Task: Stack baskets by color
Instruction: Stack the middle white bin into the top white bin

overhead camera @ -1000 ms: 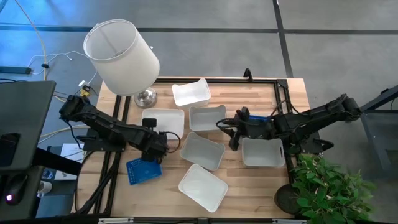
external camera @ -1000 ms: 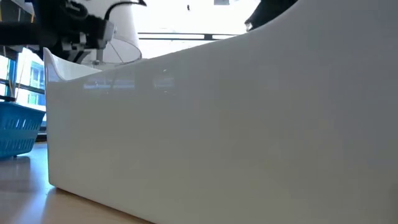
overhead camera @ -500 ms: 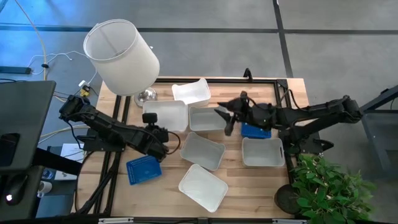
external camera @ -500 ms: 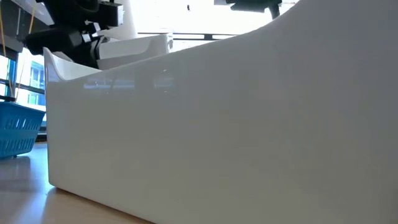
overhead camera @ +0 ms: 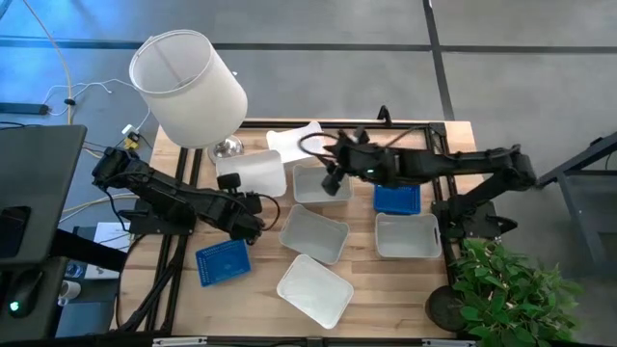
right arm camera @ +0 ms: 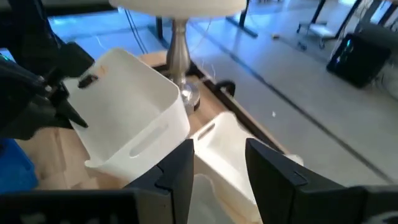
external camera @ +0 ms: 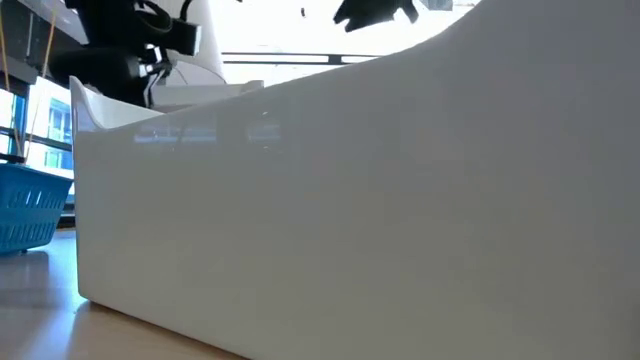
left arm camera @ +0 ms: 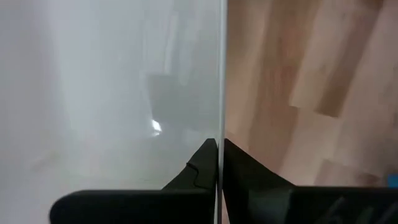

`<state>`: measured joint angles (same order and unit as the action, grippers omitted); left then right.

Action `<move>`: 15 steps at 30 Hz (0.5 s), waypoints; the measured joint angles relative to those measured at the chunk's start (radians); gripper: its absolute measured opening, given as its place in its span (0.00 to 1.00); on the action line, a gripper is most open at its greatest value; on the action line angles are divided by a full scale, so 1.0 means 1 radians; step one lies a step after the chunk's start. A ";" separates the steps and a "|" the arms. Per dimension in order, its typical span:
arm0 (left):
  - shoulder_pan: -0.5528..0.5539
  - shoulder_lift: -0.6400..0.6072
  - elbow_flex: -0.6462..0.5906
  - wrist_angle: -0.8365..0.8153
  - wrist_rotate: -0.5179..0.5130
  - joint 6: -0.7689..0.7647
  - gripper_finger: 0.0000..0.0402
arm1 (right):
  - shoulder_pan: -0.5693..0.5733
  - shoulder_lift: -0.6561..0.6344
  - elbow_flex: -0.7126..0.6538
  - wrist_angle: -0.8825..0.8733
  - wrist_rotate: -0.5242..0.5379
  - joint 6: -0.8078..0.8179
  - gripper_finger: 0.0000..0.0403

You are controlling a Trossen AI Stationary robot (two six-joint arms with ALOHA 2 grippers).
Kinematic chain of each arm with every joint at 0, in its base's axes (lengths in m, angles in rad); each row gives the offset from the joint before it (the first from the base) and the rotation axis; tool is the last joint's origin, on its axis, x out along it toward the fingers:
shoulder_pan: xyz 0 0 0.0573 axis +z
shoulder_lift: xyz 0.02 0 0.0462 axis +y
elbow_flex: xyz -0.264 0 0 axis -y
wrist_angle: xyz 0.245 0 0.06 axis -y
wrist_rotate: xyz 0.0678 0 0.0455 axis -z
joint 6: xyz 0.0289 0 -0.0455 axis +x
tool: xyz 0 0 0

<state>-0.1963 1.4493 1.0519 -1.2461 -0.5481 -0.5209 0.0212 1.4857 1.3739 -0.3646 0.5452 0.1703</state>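
Observation:
My left gripper [overhead camera: 253, 204] is shut on a white basket [overhead camera: 253, 173], which it holds tilted above the table's left half; the right wrist view shows this basket [right arm camera: 134, 118] too. My right gripper [overhead camera: 333, 178] is open and empty, high over another white basket [overhead camera: 321, 185] at the table's middle. One blue basket [overhead camera: 397, 200] lies flat on the table under the right arm. A second blue basket [overhead camera: 223, 260] lies near the left front. More white baskets [overhead camera: 313, 234] lie around. My left gripper pinches the white basket's thin side wall at its rim [left arm camera: 219, 118], one finger on each face of the wall. The fingers come slanting down from the table's near left. The basket is lifted off the table and tilted.
A lamp with a big white shade [overhead camera: 188, 87] stands at the far left corner. White baskets lie at the far edge [overhead camera: 297, 142], the front [overhead camera: 313, 287] and the right [overhead camera: 407, 234]. In the low view one white basket's wall [external camera: 350, 200] hides most of the table.
My right gripper has risen and gone toward the table's far edge and left, away from the blue basket, and stays open. My left gripper has rolled at the wrist, and the white basket in it has tipped further.

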 joint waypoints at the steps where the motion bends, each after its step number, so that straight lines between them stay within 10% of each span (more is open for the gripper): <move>1: 0.003 0.003 0.000 -0.001 0.015 0.000 0.00 | 0.000 0.024 0.024 -0.016 -0.006 0.017 0.32; 15: 0.021 0.091 0.000 -0.065 -0.021 -0.006 0.00 | -0.017 0.273 0.226 -0.075 -0.159 0.127 0.32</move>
<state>-0.1752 1.5403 1.0523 -1.3111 -0.5695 -0.5271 0.0046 1.7589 1.6002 -0.4392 0.3866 0.2975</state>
